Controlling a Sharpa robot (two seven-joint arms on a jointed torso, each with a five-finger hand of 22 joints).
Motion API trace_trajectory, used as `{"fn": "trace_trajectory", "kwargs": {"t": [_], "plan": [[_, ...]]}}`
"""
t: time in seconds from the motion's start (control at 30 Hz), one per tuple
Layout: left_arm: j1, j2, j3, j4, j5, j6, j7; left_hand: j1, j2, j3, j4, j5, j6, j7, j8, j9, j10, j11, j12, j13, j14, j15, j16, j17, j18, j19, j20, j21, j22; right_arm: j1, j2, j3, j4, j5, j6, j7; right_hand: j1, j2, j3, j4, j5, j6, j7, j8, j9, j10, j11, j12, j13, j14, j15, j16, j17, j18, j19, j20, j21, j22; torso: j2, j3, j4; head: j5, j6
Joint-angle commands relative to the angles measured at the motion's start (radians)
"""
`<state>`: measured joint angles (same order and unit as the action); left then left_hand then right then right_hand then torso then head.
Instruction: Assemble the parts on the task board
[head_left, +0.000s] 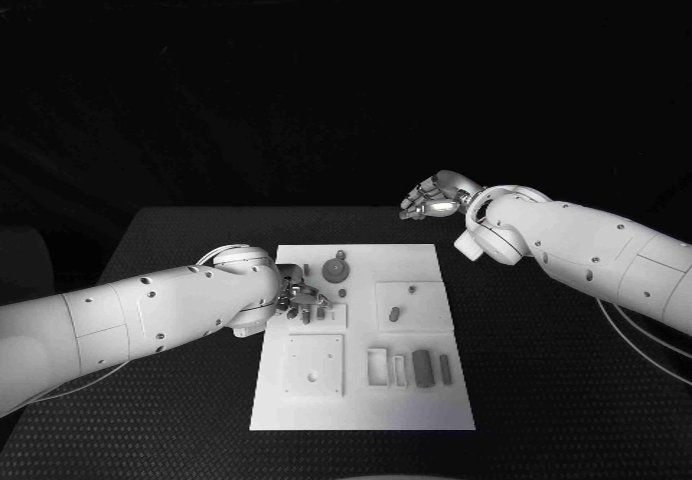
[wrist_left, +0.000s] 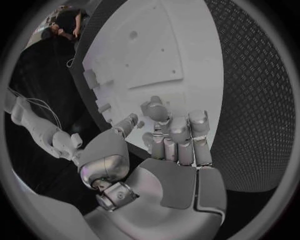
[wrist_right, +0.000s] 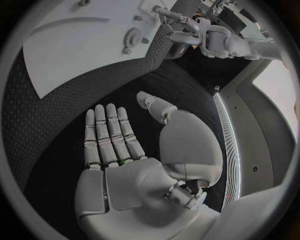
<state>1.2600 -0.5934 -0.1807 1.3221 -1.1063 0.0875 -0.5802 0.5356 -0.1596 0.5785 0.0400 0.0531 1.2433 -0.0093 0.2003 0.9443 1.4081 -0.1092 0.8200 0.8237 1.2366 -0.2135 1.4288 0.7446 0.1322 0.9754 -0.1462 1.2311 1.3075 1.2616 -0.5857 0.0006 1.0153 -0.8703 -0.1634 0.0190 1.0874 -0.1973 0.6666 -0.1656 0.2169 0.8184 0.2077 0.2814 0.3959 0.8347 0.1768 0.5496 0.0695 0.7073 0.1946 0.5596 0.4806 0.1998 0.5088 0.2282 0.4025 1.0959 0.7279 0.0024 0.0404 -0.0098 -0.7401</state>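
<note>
The white task board (head_left: 364, 400) lies in the middle of the table. My left hand (head_left: 300, 297) hangs over the board's left edge, by a small raised square plate (head_left: 326, 316). Its fingers (wrist_left: 178, 137) are curled in, and I cannot make out whether a part sits between them. A gear (head_left: 335, 269) and a small peg (head_left: 342, 254) lie just beyond that hand. My right hand (head_left: 434, 198) is raised past the board's far right corner, fingers (wrist_right: 109, 135) straight and apart, holding nothing. The gear (wrist_right: 131, 37) also shows in the right wrist view.
A square plate (head_left: 411, 300) on the board's right side carries an oval piece (head_left: 394, 314) and a peg (head_left: 413, 290). Several bars (head_left: 413, 367) lie near the front right. Another square plate (head_left: 315, 365) sits at the front left. Black table (head_left: 548, 400) surrounds the board.
</note>
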Motion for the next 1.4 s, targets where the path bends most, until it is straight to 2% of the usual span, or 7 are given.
{"fn": "trace_trajectory", "kwargs": {"t": [0.03,0.1,0.33,0.47,0.77,1.1,1.4], "plan": [[0.004,-0.006,0.020,0.022,0.069,-0.023,0.017,0.005,-0.012,0.004,0.006,-0.004,-0.005,0.004,-0.001,0.002,-0.003,-0.006,0.001,0.000,-0.001,-0.007,-0.005,0.000,0.016,0.000,-0.123,-0.002,0.001,-0.001,0.000,0.000,-0.005,-0.006,0.011,0.006,0.003,0.004,-0.002,-0.007,0.003,-0.009,-0.001,0.005,-0.002,-0.001,0.002,-0.006,-0.001,-0.008,-0.001,0.006,-0.001,-0.009,-0.009,0.001,-0.004,0.002,0.000,0.0004,0.0001,0.000,0.005],[0.012,-0.008,0.043,0.028,0.074,-0.016,0.014,0.015,-0.011,0.005,0.002,-0.004,-0.009,0.005,-0.003,0.003,-0.004,-0.005,0.001,0.000,-0.002,-0.007,-0.005,0.000,0.016,0.000,-0.123,-0.001,0.001,-0.001,0.000,0.000,-0.009,-0.006,0.011,0.006,0.003,0.004,-0.002,-0.007,0.003,-0.009,-0.001,0.005,-0.002,-0.001,0.002,-0.006,-0.001,-0.008,-0.001,0.006,-0.001,-0.009,-0.009,0.001,-0.004,0.002,-0.001,-0.0002,0.0008,-0.001,0.007],[0.078,-0.026,0.048,0.020,0.092,-0.011,0.016,0.050,-0.009,0.004,-0.014,-0.004,-0.038,0.015,-0.018,0.000,-0.016,0.004,-0.016,-0.007,-0.016,0.002,-0.020,-0.005,0.013,-0.011,-0.118,-0.009,-0.003,-0.001,0.001,0.000,-0.013,-0.006,0.011,0.006,0.002,0.004,-0.002,-0.006,0.003,-0.009,-0.001,0.005,-0.002,-0.001,0.002,-0.006,-0.001,-0.008,-0.001,0.006,-0.001,-0.009,-0.009,0.001,-0.004,0.002,-0.001,0.0011,0.0018,0.002,0.021],[0.108,-0.030,0.048,-0.027,0.092,-0.029,0.043,0.110,-0.002,0.008,-0.050,-0.003,-0.107,0.043,-0.055,-0.016,-0.060,0.032,-0.062,-0.030,-0.057,0.029,-0.069,-0.025,0.000,-0.045,-0.105,-0.041,-0.016,-0.001,0.001,0.000,-0.014,-0.006,0.010,0.006,0.002,0.004,-0.002,-0.006,0.003,-0.009,-0.001,0.006,-0.002,-0.001,0.002,-0.006,-0.001,-0.008,-0.001,0.006,-0.001,-0.009,-0.009,0.001,-0.004,0.002,-0.001,0.0016,0.0014,0.005,0.031],[0.113,-0.001,0.048,-0.138,0.060,-0.106,0.083,0.199,0.002,0.007,-0.111,0.000,-0.223,0.113,-0.100,-0.051,-0.198,0.105,-0.262,-0.151,-0.174,0.111,-0.284,-0.132,-0.062,-0.153,-0.049,-0.201,-0.092,-0.001,0.000,0.000,-0.016,-0.006,0.010,0.006,0.002,0.004,-0.002,-0.006,0.003,-0.009,-0.001,0.006,-0.002,-0.001,0.002,-0.005,-0.001,-0.008,-0.001,0.006,-0.001,-0.009,-0.008,0.001,-0.004,0.003,0.002,0.0005,-0.0008,0.002,0.050],[0.111,0.089,0.046,-0.306,0.043,-0.115,0.117,0.217,-0.020,0.005,-0.088,0.000,-0.267,0.139,-0.109,-0.078,-0.236,0.134,-0.358,-0.220,-0.212,0.151,-0.386,-0.176,-0.079,-0.191,-0.015,-0.277,-0.122,-0.001,0.004,0.000,-0.019,-0.006,0.008,0.006,0.002,0.004,-0.002,-0.006,0.003,-0.009,-0.001,0.006,-0.002,-0.001,0.002,-0.005,-0.001,-0.008,-0.001,0.007,-0.001,-0.009,-0.008,0.001,-0.005,0.003,0.002,-0.0008,-0.0016,0.008,0.066],[0.071,0.157,0.043,-0.424,0.043,-0.070,0.136,0.232,0.000,-0.008,-0.094,0.000,-0.301,0.147,-0.121,-0.110,-0.250,0.146,-0.399,-0.247,-0.227,0.174,-0.425,-0.184,-0.078,-0.208,0.007,-0.305,-0.125,-0.002,0.011,0.000,-0.024,-0.005,-0.001,0.011,0.001,0.004,-0.002,-0.005,0.004,-0.009,-0.001,0.006,-0.002,-0.001,0.002,-0.005,-0.001,-0.008,-0.001,0.007,-0.002,-0.009,-0.008,0.001,-0.005,0.004,0.002,-0.0005,-0.0028,0.004,0.064]]}}
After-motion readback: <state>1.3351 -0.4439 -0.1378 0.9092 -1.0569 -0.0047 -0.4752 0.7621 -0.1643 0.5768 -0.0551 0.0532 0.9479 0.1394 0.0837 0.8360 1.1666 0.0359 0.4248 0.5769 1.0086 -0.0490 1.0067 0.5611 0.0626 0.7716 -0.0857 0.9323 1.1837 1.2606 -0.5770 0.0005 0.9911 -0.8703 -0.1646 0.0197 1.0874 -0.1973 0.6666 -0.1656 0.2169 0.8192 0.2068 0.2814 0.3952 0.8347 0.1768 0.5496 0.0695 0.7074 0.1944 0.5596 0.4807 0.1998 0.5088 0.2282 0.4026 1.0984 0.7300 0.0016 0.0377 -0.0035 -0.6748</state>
